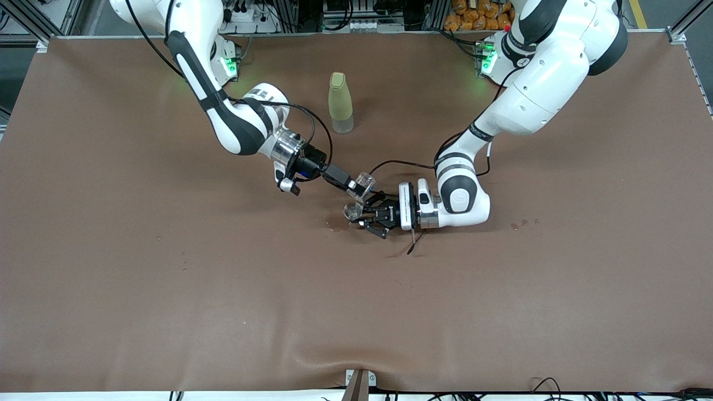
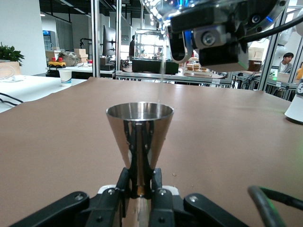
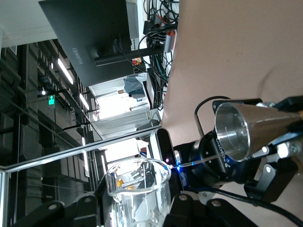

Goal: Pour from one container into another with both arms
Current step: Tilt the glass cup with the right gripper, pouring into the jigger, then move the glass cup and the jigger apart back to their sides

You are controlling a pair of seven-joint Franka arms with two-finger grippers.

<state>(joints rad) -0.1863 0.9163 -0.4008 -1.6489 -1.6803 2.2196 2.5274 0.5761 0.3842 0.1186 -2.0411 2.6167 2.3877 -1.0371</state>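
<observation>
2 grippers meet over the middle of the counter (image 1: 111,278). We see the left gripper (image 1: 365,218) with its jaws closed on a steel cone cup (image 2: 139,137), held upright. We see the right gripper (image 1: 356,186) with its jaws clamped on a clear glass (image 3: 137,191), tilted just above the cup. A green bottle (image 1: 340,102) stands nearer the bases.

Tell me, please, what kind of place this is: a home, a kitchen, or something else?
Most likely a robotics lab. Two white arms are mounted at a table covered with brown cloth; aluminium framing and work desks with a monitor stand around it.
</observation>
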